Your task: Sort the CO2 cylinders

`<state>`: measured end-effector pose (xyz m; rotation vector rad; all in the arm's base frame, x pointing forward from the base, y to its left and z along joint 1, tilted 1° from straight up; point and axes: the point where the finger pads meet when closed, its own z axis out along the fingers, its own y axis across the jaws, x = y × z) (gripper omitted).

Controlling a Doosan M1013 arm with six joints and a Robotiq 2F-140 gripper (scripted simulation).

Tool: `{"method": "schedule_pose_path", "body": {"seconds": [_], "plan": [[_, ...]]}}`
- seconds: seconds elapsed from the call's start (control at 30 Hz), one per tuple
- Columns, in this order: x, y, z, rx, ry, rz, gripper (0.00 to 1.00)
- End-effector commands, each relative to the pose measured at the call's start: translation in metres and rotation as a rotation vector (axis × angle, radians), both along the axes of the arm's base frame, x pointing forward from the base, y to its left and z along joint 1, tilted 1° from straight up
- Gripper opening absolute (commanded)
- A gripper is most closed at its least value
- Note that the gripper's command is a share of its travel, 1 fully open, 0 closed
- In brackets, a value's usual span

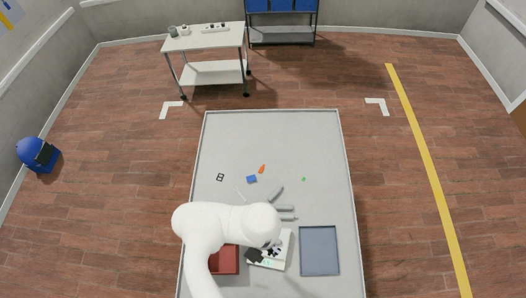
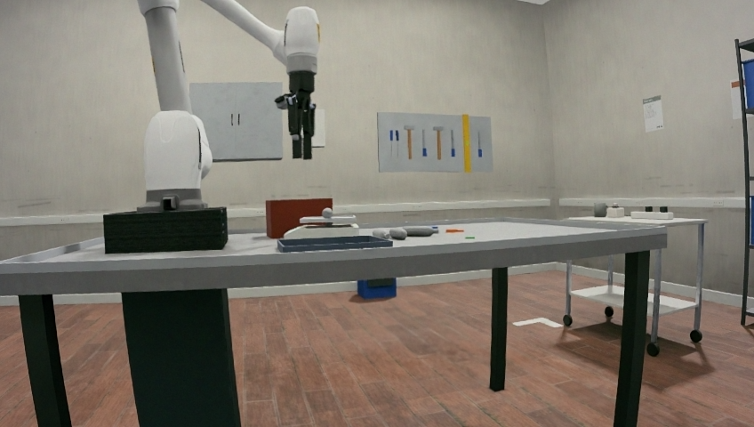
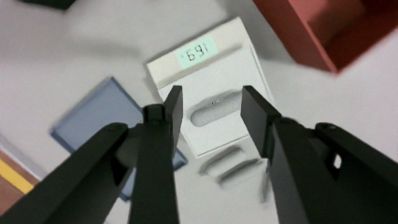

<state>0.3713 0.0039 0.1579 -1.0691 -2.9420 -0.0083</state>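
Note:
A grey CO2 cylinder (image 3: 217,111) lies flat on the white scale (image 3: 210,93), whose display (image 3: 196,52) shows digits. My gripper (image 3: 212,101) (image 2: 301,154) hangs high above it, fingers partly apart and empty; from the side it is well clear of the table. On the table the scale (image 1: 270,257) stands between the red scrap bin (image 1: 224,259) and the blue-grey tray (image 1: 318,250). Three more cylinders (image 1: 275,194) (image 1: 284,207) (image 1: 288,216) lie on the table beyond the scale. The arm hides part of the scale in the overhead view.
Small items lie further out: an orange piece (image 1: 261,168), a blue block (image 1: 251,178), a green bit (image 1: 303,179), a wrench (image 1: 239,194), a black frame (image 1: 219,177). The robot's black base (image 2: 164,228) stands near the bin. The table has a raised rim.

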Motion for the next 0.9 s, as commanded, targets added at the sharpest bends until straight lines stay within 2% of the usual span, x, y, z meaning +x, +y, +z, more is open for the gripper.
{"method": "schedule_pose_path", "body": {"seconds": [0.0,0.23,0.33,0.4,0.43,0.47,0.63,0.87], "plan": [[0.029,-0.005,-0.019,-0.017,-0.004,-0.279,0.40],[0.062,-0.014,-0.051,-0.006,0.000,-0.700,0.40],[0.067,-0.015,-0.056,-0.008,0.000,-0.879,0.40],[0.067,-0.015,-0.056,-0.008,0.000,-0.879,0.40],[0.068,-0.015,-0.057,-0.019,-0.003,-1.032,0.40],[0.068,-0.015,-0.057,-0.024,-0.005,-1.069,0.40],[0.066,-0.015,-0.059,-0.028,-0.005,-1.089,0.40],[0.062,-0.015,-0.073,-0.031,0.001,-1.089,0.40]]}}
